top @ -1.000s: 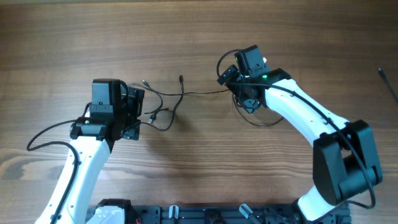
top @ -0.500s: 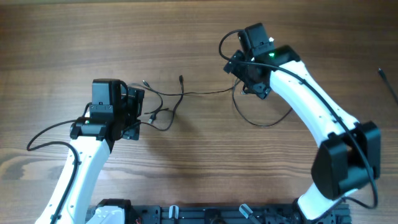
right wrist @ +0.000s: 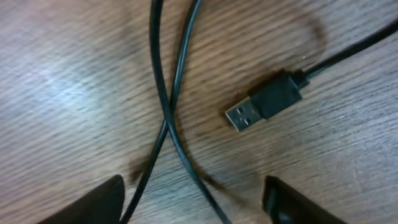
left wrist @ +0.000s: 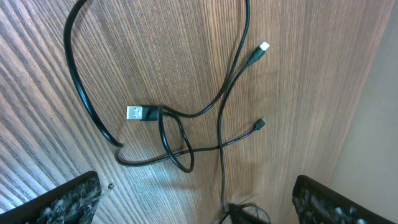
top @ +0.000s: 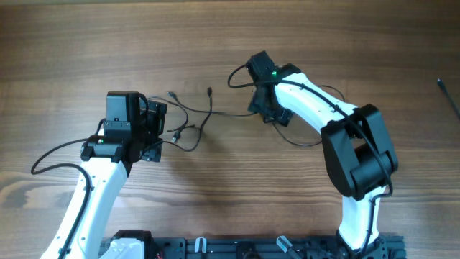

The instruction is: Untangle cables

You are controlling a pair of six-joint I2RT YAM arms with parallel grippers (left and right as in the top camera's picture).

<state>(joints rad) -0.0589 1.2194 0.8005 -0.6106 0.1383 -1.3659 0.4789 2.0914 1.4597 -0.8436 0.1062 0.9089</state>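
Note:
The cables [top: 192,129] are thin black wires lying loose across the middle of the table, with a long strand [top: 230,110] running right. In the left wrist view they loop and cross [left wrist: 177,146], with a USB plug [left wrist: 138,113] and two small plugs [left wrist: 263,46] [left wrist: 260,124] showing. My left gripper [top: 159,129] [left wrist: 199,208] is open at the left edge of the bunch, holding nothing. My right gripper [top: 264,109] [right wrist: 196,202] is open low over the table, with two crossing strands [right wrist: 168,121] running between its fingers. A black USB plug [right wrist: 264,104] lies just ahead of it.
A wide cable loop [top: 305,142] lies under the right arm's forearm. A thin black object [top: 449,97] lies at the table's right edge. The arm bases stand along the near edge.
My right gripper has turned and come down over the crossing wires. The left arm and the left bunch have stayed put.

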